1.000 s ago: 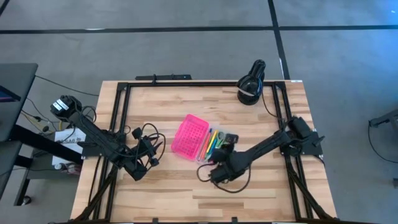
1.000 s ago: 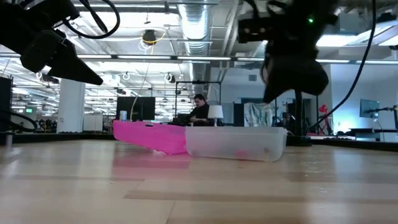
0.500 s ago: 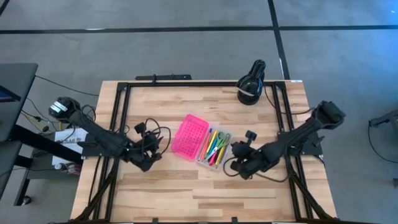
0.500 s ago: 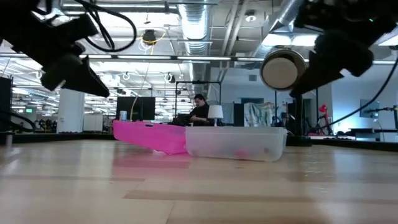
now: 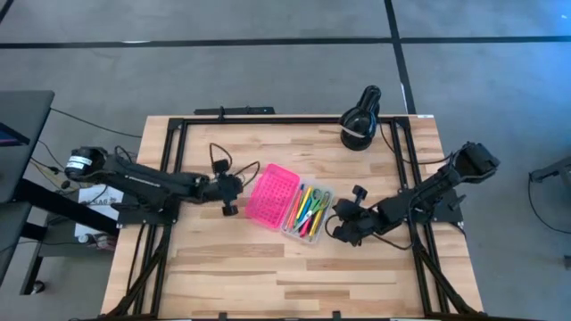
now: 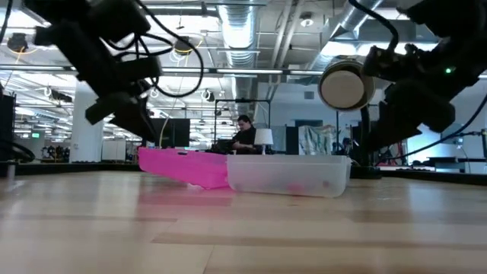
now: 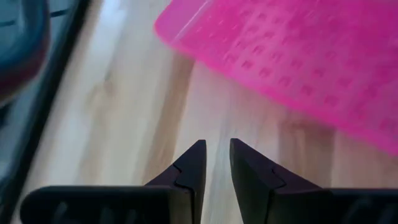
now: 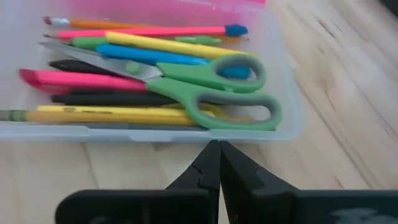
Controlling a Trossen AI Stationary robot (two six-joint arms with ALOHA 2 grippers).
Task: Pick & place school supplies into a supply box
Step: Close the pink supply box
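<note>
Supply box (image 5: 292, 201) open, pink lid flat, pens and green scissors (image 8: 205, 93) inside, right gripper (image 8: 218, 167) clenched empty

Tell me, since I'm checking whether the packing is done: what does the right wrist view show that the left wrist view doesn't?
Only the right wrist view shows the clear base holding the green scissors, pens and pencils, with the right gripper shut just outside its wall. Only the left wrist view shows the pink lid's patterned face, with the left gripper slightly open beside it. Both show the wooden table and the same supply box.
</note>
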